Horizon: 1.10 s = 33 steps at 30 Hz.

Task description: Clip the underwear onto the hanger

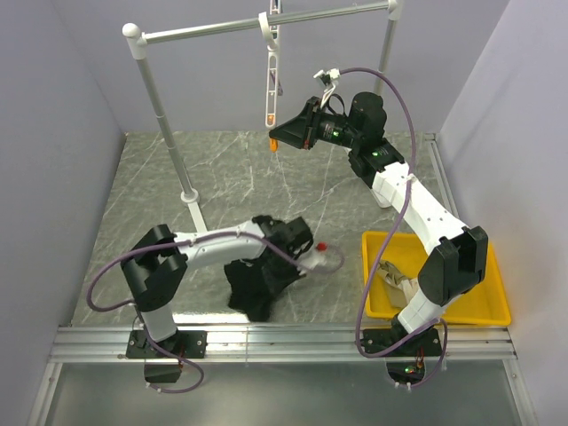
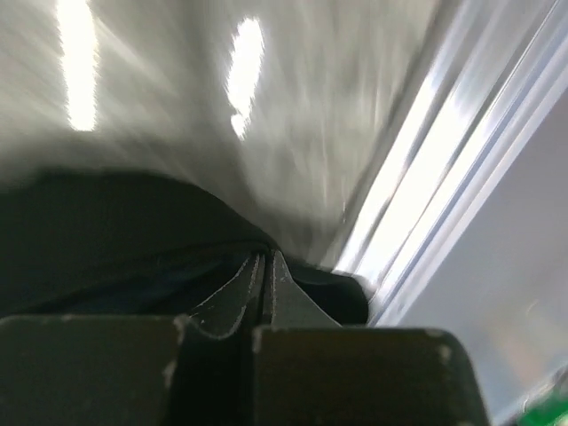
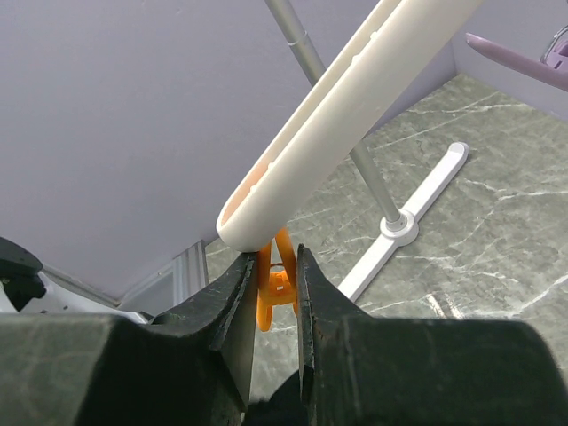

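The white hanger (image 1: 271,75) hangs by its hook from the rail, tilted steeply with one end down. In the right wrist view its lower end (image 3: 337,124) carries an orange clip (image 3: 282,280). My right gripper (image 1: 282,135) is raised at that end, and its jaws (image 3: 275,253) are shut on the clip. The black underwear (image 1: 253,286) droops in a bunch near the table's front. My left gripper (image 1: 275,262) is shut on its top edge. In the left wrist view the fingers (image 2: 266,257) are pressed together in black fabric (image 2: 106,240).
The white rail frame (image 1: 266,25) spans the back, with a post and foot (image 1: 191,200) left of centre; the foot also shows in the right wrist view (image 3: 417,213). A yellow tray (image 1: 497,302) with a beige garment (image 1: 395,275) sits front right. An aluminium rail (image 1: 284,342) edges the front.
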{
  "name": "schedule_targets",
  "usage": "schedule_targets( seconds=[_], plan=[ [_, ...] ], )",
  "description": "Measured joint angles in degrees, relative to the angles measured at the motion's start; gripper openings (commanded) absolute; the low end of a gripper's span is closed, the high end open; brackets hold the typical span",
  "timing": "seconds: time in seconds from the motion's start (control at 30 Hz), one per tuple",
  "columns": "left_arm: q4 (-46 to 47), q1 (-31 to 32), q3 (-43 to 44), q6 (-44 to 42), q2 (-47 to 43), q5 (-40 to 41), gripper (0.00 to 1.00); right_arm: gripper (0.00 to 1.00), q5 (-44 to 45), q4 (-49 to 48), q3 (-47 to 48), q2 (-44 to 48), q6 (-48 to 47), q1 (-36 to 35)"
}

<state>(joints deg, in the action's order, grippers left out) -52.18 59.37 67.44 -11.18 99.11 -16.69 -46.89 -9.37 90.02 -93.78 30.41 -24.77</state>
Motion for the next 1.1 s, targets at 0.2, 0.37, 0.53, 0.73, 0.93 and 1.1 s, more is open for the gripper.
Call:
schedule_targets(
  seconds=[0.2, 0.37, 0.53, 0.73, 0.93, 1.1],
  plan=[
    [3.6, -5.0, 19.4, 4.5, 6.6, -4.6, 0.32, 0.0, -0.2, 0.0, 0.0, 0.0, 0.2, 0.1],
    [5.6, -7.0, 22.1, 6.3, 8.5, -4.9, 0.64, 0.0, -0.2, 0.0, 0.0, 0.0, 0.2, 0.2],
    [5.1, -10.5, 15.0, 6.8, 5.5, -3.9, 0.63, 0.0, -0.6, 0.0, 0.0, 0.0, 0.2, 0.5],
    [4.4, -11.8, 10.8, 4.2, -2.1, -1.2, 0.63, 0.0, -0.9, -0.5, 0.0, 0.0, 1.4, 0.6],
    [7.0, -3.5, 12.1, 1.7, -0.6, 1.8, 0.65, 0.0, -0.8, -0.4, 0.0, 0.0, 1.7, 0.6],
    [11.1, 1.0, 15.4, 1.7, 6.7, 6.0, 0.66, 0.0, -0.8, -0.4, 0.0, 0.0, 1.7, 0.7]
  ],
)
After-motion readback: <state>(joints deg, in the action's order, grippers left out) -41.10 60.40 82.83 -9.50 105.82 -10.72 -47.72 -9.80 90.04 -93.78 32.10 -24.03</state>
